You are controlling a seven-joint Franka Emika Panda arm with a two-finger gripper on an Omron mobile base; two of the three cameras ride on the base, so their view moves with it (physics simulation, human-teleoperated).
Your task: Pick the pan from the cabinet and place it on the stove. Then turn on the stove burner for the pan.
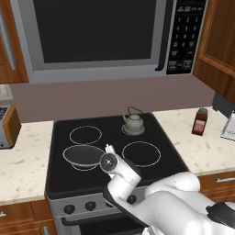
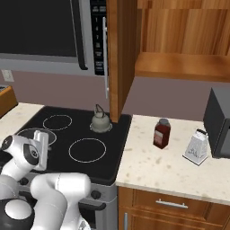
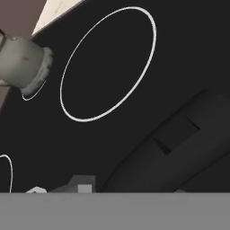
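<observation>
The dark round pan [image 1: 82,156] is held tilted just above the front-left stove burner [image 1: 68,164] of the black glass stove [image 1: 156,133]. My gripper [image 1: 107,149] is low at the pan's right rim and hides the handle there. In the hand view the black pan handle [image 3: 179,143] runs diagonally, close up, down toward the fingers, so the gripper looks shut on it. The front-right burner ring [image 3: 108,63] lies bare beyond it. The brown cabinet [image 2: 120,54] stands with its door swung open, and its wooden shelf [image 2: 179,66] is bare.
A grey kettle [image 1: 133,123] sits on the back-right ring. The microwave [image 1: 96,36] hangs above the stove, and black knobs [image 1: 69,209] line its steel front. A toaster [image 1: 7,126] stands on the left counter. A red jar [image 2: 161,133] and a grater [image 2: 196,147] are on the right counter.
</observation>
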